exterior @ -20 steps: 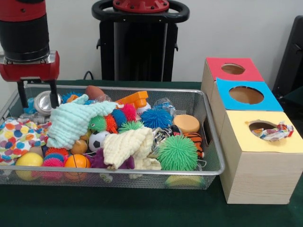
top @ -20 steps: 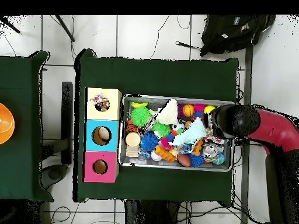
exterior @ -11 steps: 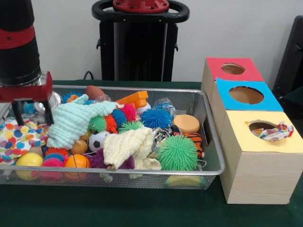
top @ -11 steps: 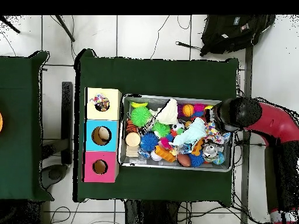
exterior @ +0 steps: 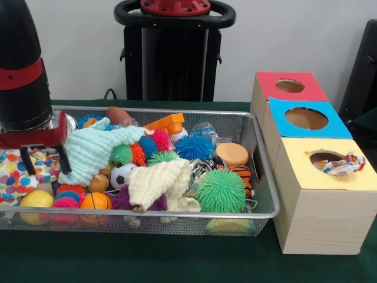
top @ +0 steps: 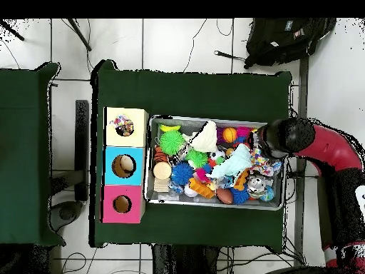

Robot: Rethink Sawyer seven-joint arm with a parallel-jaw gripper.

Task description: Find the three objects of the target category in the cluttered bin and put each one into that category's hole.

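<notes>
Hanging over the left end of the wire bin (exterior: 259, 147) as I see it from across the table, the gripper (exterior: 45, 159) has its two dark fingers (exterior: 63, 158) spread apart with nothing between them, their tips down just above the polka-dot cloth (exterior: 17, 172). That cloth, white with coloured spots, lies crumpled in the bin's left corner, and the pale mint towel (exterior: 94, 150) lies just beside the gripper toward the middle.

A cream waffle cloth (exterior: 159, 184) is draped near the front wall of the bin, resting against a big green spiky ball (exterior: 221, 190). Around them sit a blue spiky ball (exterior: 193, 147), a small soccer ball (exterior: 121, 174), an orange ball (exterior: 95, 201) and a yellow ball (exterior: 35, 199) at the front left. A round tan lid-like disc (exterior: 231, 153) sits toward the right end, and an orange block (exterior: 168, 124) lies near the back.

To the right of the bin stands the wooden box (exterior: 318, 218) with three coloured tops. The red hole (exterior: 290, 86) is farthest back, the blue hole (exterior: 306, 118) in the middle, and the yellow hole (exterior: 325, 157) nearest me. A crumpled patterned cloth (exterior: 341, 165) sits stuffed in the yellow hole, part of it spilling over the rim.

From above, the arm (top: 321, 146) reaches in from the side and covers that end of the bin.
</notes>
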